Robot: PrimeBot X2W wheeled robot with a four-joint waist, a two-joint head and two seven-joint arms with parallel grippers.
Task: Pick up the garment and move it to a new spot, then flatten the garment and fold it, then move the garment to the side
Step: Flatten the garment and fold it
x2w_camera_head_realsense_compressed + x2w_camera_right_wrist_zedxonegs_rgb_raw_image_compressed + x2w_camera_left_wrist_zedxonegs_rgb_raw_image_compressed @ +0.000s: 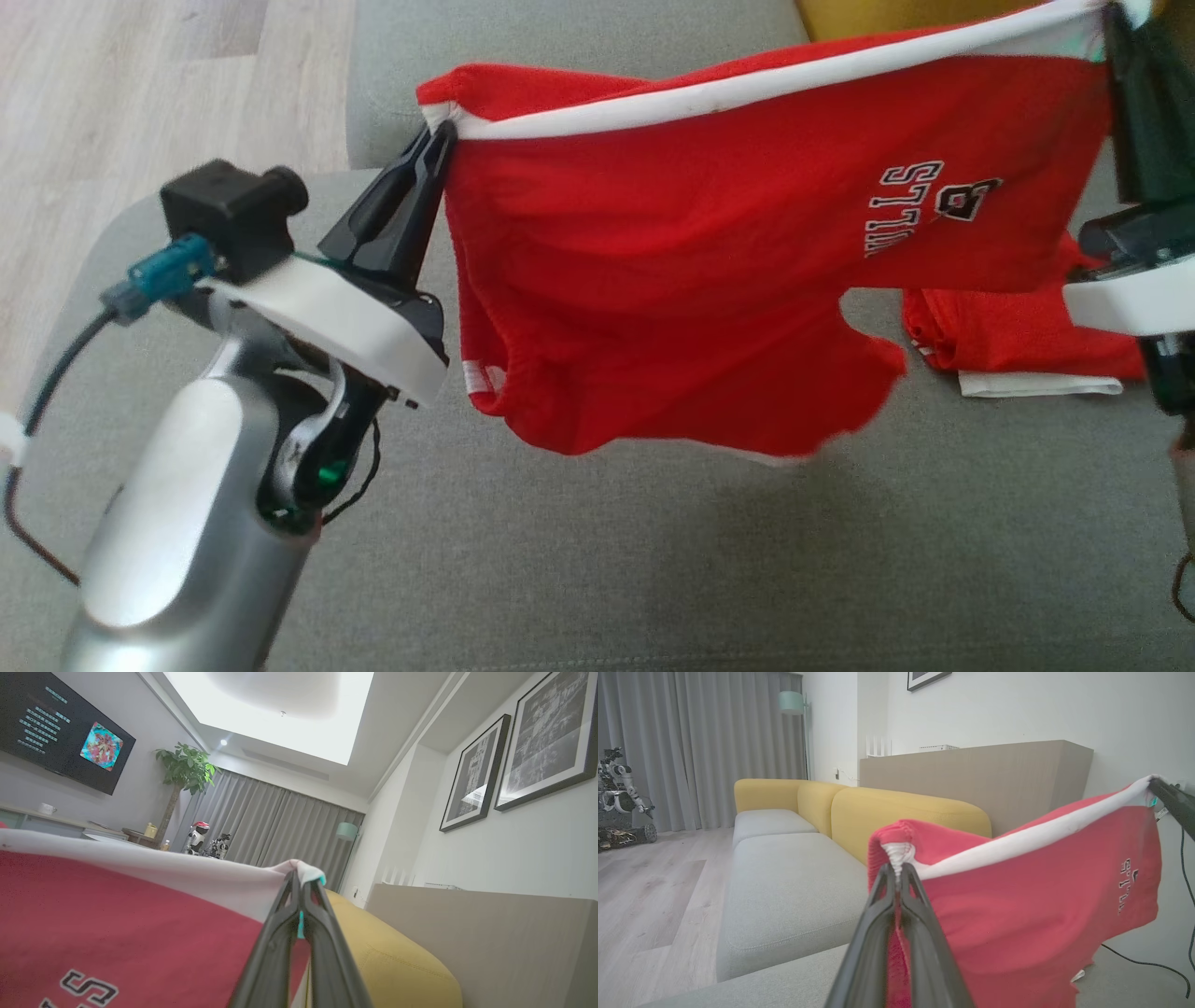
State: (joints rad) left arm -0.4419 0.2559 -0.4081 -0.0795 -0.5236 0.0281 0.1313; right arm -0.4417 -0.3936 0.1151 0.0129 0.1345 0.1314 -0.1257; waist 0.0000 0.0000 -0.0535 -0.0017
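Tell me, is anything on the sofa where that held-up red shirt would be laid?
The left gripper and right gripper pinch the red shirt. Nothing visible lies on the grey seat straight below it; a second red cloth lies toward the robot's right and might interfere.

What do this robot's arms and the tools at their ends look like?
The left arm is a rounded silver forearm with a white wrist plate, a black camera box, a teal plug and a thin black cable. The left tool and right tool each have two long, tapering black fingers.
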